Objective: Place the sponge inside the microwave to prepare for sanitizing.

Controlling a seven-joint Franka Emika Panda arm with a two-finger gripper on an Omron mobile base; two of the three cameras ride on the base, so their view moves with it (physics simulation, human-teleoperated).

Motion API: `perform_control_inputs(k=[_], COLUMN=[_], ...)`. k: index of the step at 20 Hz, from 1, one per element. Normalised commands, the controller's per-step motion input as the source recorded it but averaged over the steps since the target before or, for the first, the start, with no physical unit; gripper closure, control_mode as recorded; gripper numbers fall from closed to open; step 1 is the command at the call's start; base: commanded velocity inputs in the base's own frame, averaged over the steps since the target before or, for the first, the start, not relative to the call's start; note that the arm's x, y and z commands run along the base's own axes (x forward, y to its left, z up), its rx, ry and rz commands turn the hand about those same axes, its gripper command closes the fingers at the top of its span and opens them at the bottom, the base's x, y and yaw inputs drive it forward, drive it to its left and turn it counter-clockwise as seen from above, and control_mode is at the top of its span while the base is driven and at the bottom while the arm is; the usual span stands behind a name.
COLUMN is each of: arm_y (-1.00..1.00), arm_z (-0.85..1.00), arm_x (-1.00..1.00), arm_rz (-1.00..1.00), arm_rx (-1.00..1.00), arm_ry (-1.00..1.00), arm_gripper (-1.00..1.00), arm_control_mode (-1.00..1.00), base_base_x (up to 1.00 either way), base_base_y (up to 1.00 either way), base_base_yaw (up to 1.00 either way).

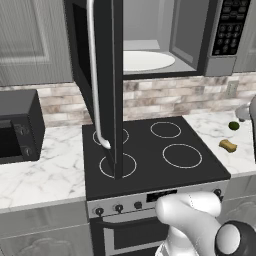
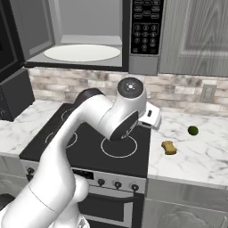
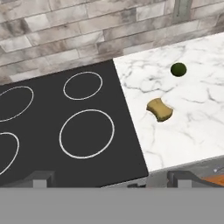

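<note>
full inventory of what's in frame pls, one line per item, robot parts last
sponge: 1, yellow-tan, marble counter right of stove
lime: 1, green, counter beyond the sponge
microwave: 1, dark grey, above stove, door open
turntable: 1, white, inside microwave
stove: 1, black, four ring burners
toaster oven: 1, black, counter left of stove
wall outlet: 1, grey, on brick backsplash
arm: 1, white, over stove
gripper: 1, fingers open, empty

The large dark grey microwave [image 1: 200, 35] hangs above the black glass cooktop [image 1: 155, 152], its black door [image 1: 102, 80] swung wide open, and the white round turntable [image 1: 147, 60] sits bare inside. Over on the right marble counter [image 1: 220, 132], the small yellow-tan sponge [image 1: 228, 145] lies near a small green ball [image 1: 233, 125]. A black boxy appliance [image 1: 19, 125] stands far left.
</note>
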Motion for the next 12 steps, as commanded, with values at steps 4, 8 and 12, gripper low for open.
perform_control_inputs(k=[4,8,12], arm_y=[-0.34,-0.32,-0.28], arm_z=[-0.29,-0.33,-0.35], arm_x=[0.39,0.35,0.34], arm_rz=[0.10,0.11,0.13], arm_rx=[-0.12,-0.11,-0.06], arm_ry=[0.04,0.03,0.03], arm_gripper=[-1.00,-1.00,-1.00], arm_control_mode=[-1.00,-1.00,-1.00], base_base_x=[0.00,0.00,0.00], base_base_y=[0.00,0.00,0.00], base_base_yaw=[0.00,0.00,0.00])
